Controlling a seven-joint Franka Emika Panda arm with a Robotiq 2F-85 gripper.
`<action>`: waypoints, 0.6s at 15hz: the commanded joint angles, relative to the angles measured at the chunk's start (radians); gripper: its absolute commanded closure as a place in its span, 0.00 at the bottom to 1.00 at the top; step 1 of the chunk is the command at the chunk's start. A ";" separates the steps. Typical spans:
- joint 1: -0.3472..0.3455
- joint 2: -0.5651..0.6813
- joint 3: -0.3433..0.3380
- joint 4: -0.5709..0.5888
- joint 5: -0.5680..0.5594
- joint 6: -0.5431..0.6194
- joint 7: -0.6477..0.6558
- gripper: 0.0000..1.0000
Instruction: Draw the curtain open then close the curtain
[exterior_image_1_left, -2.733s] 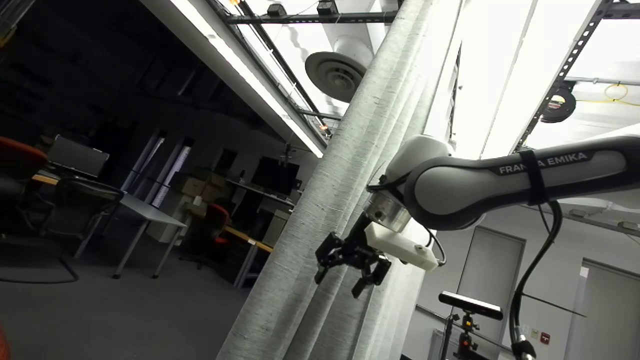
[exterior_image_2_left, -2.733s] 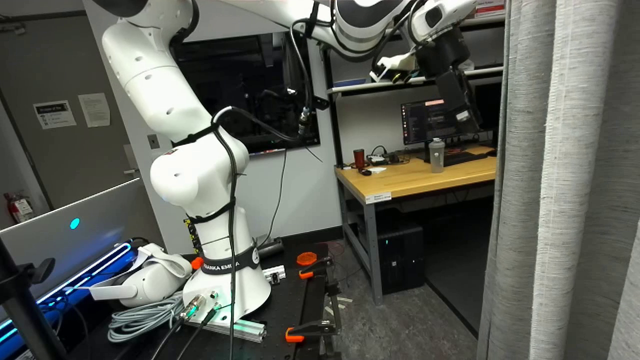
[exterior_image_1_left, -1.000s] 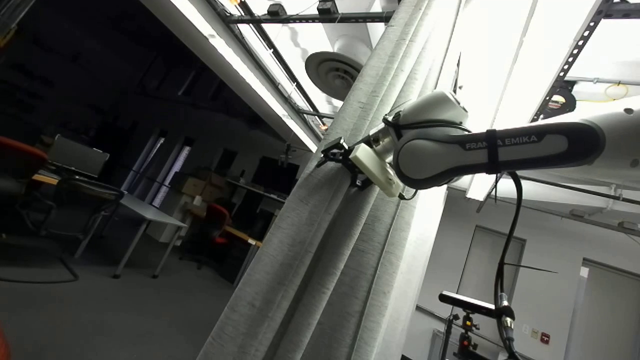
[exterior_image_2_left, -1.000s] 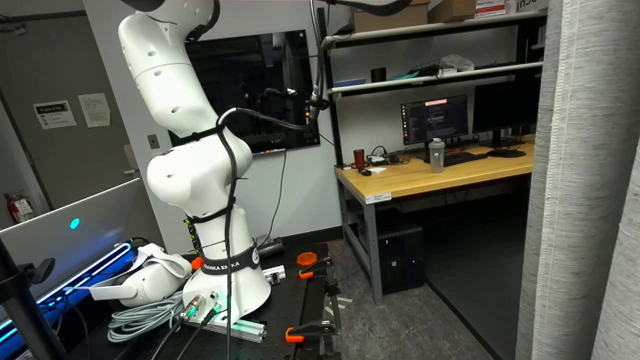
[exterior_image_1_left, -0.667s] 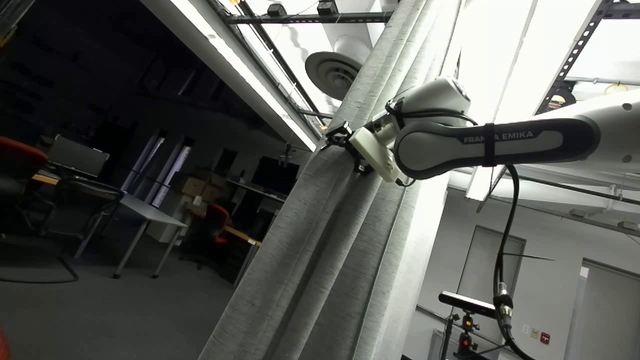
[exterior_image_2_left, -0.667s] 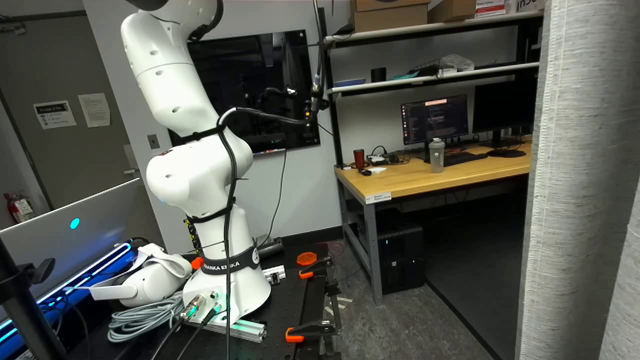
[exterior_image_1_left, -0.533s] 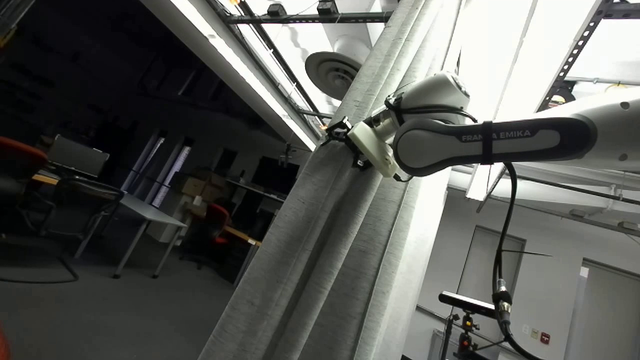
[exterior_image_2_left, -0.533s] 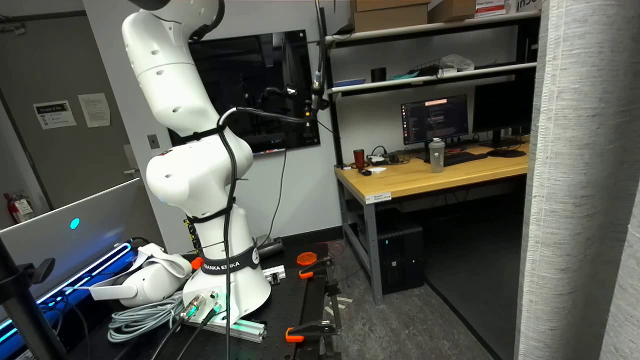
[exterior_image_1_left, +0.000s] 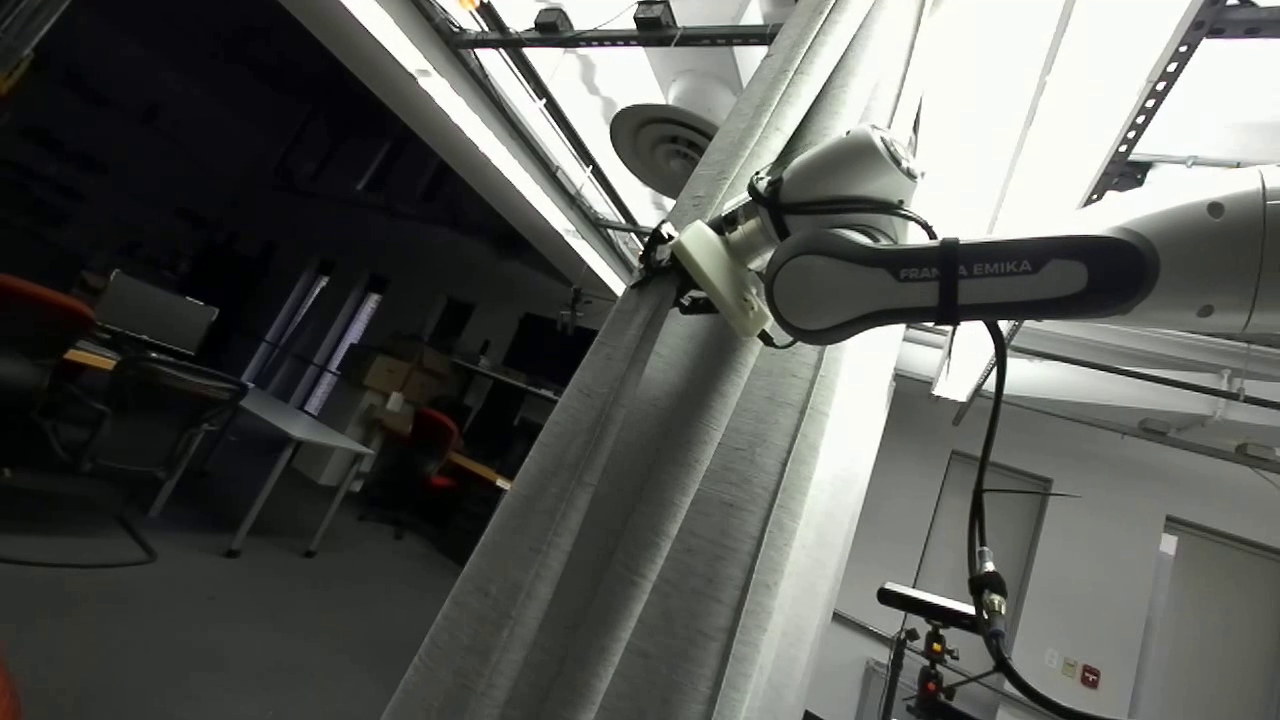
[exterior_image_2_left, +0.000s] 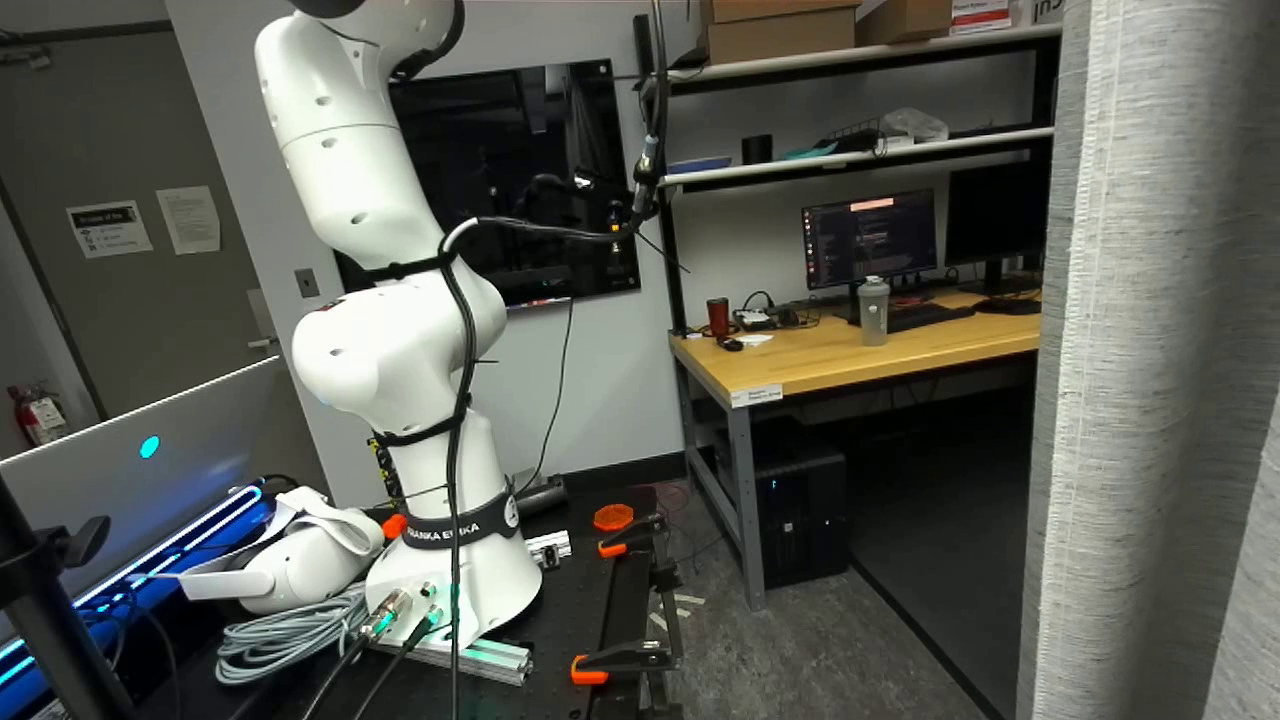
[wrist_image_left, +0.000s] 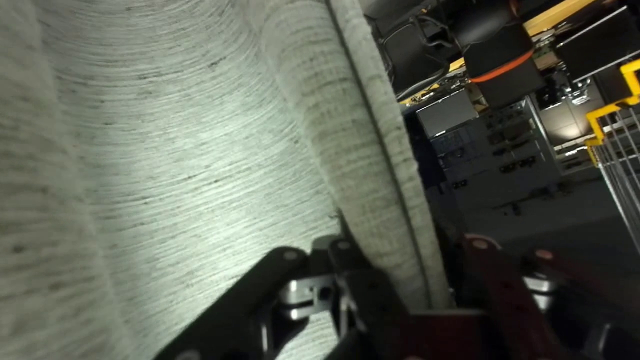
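The curtain (exterior_image_1_left: 640, 480), pale grey-white and ribbed, hangs in tall folds; its edge also fills the right side of an exterior view (exterior_image_2_left: 1170, 400), where my gripper is out of view. My gripper (exterior_image_1_left: 670, 285) is high at the curtain's free edge, one finger beyond that edge. In the wrist view, a fold of the curtain (wrist_image_left: 345, 140) runs between the fingers. The left finger (wrist_image_left: 360, 280) overlaps the cloth; the right finger (wrist_image_left: 505, 290) stands past the edge, across a dark gap. The jaws are partly apart and the fold looks unpinched; the fingertip contact is too dark to see.
A camera on a stand (exterior_image_1_left: 940, 605) is below the arm, and a hanging cable (exterior_image_1_left: 985, 480) loops down from it. Behind the curtain are a ceiling vent (exterior_image_1_left: 665, 145) and a metal rail (exterior_image_1_left: 620, 38). A wooden desk (exterior_image_2_left: 800, 360) stands beside the robot's base (exterior_image_2_left: 450, 570).
Over the last seconds my gripper has climbed along the curtain to its edge. In the last half second it has shifted left and its fingers have come closer together. The curtain edge has moved slightly left.
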 joint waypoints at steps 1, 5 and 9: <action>0.004 0.024 0.027 0.050 -0.019 -0.034 0.056 0.92; 0.041 -0.010 0.077 0.019 0.008 -0.062 0.075 1.00; 0.074 -0.044 0.164 0.023 -0.017 -0.110 0.151 0.99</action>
